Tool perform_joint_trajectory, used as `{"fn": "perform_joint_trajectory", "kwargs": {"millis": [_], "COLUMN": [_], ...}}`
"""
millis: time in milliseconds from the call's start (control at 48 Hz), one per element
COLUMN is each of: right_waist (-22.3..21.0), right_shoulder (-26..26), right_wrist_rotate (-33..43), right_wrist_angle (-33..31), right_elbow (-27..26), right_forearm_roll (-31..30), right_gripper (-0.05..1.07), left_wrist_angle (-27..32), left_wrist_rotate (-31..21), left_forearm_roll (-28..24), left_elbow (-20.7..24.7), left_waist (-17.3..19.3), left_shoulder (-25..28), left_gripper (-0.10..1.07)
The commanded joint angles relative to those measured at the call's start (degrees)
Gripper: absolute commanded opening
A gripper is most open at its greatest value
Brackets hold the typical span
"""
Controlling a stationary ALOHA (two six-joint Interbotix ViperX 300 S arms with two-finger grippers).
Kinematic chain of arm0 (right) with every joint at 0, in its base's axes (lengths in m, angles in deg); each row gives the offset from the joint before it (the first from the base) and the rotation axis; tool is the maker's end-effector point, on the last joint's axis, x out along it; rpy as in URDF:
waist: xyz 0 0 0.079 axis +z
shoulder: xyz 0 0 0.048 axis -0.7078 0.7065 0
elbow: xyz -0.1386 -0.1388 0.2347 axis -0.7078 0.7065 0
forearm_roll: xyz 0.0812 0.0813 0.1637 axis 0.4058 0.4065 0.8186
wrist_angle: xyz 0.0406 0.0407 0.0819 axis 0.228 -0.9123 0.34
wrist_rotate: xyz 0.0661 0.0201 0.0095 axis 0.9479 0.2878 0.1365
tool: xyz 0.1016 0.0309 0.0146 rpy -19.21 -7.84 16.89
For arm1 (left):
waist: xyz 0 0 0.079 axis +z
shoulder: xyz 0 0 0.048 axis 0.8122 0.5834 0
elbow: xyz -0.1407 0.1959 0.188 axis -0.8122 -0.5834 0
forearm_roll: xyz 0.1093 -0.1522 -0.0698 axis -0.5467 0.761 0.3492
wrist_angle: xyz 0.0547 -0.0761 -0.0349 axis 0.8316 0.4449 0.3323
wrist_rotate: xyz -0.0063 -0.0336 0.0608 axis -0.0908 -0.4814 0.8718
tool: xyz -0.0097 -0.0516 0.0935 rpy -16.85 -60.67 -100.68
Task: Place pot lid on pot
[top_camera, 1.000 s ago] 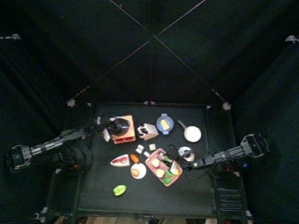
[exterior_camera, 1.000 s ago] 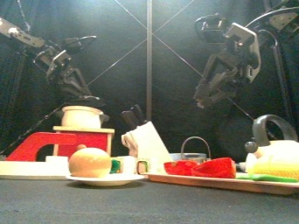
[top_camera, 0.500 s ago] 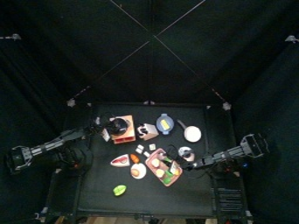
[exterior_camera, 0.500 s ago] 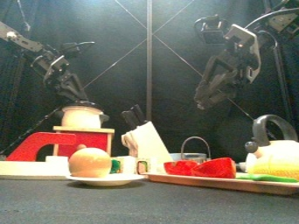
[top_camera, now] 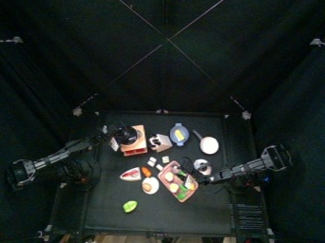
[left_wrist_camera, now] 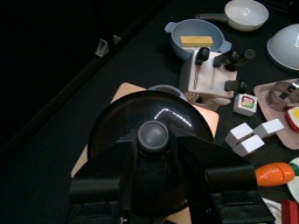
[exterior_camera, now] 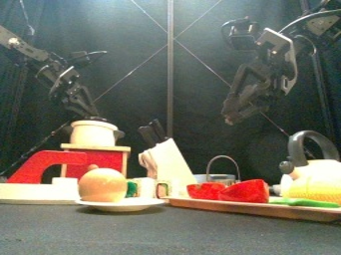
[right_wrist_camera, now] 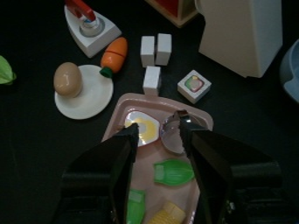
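Lid handling looks easy: the black round domed pot lid [left_wrist_camera: 149,112] seems light, stiff and slick, with a centre knob as the hold. The left gripper [left_wrist_camera: 159,163] clamps its knob, jaws fairly narrow. It hovers just short of the small round white pot [left_wrist_camera: 177,91] on the tan wooden block [left_wrist_camera: 107,131]. The right gripper [right_wrist_camera: 170,145] hangs apart and empty.

One pot [exterior_camera: 91,132]. One lid [left_wrist_camera: 152,140]. One blue pan [left_wrist_camera: 197,37]. One knife block [left_wrist_camera: 211,77]. One carrot [right_wrist_camera: 114,54]. Three plain white blocks [right_wrist_camera: 149,48], plus one patterned cube [right_wrist_camera: 194,85]. One onion [exterior_camera: 103,184]. One plate [exterior_camera: 120,206] at least, possibly more among the clutter. One tray [exterior_camera: 246,206] of food. One corn cob [exterior_camera: 320,184]. One kettle [exterior_camera: 309,149].
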Motion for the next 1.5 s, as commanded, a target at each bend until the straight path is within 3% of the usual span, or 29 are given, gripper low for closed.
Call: {"fn": "perform_joint_trajectory", "kwargs": {"millis": [0, 1146, 1479], "right_waist": [-0.26, -0.53, -0.53], "right_shoulder": [-0.62, -0.35, -0.44], "right_wrist_rotate": [0.0, 0.0, 0.0], "right_wrist_angle": [0.18, 0.26, 0.26], "right_elbow": [-1.14, -1.23, -1.23], "right_forearm_roll": [-0.26, -0.26, -0.18], "right_gripper": [0.8, 0.8, 0.8], "left_wrist_angle": [-0.62, -1.41, -0.88], "left_wrist_rotate": [0.09, 0.18, 0.09], "left_forearm_roll": [-0.09, -0.09, 0.18], "left_elbow": [1.76, 1.67, 1.76], "left_waist": [0.18, -0.26, -1.32], "left_shoulder": [0.0, 2.11, 2.02], "left_gripper": [0.62, 0.65, 0.78]}}
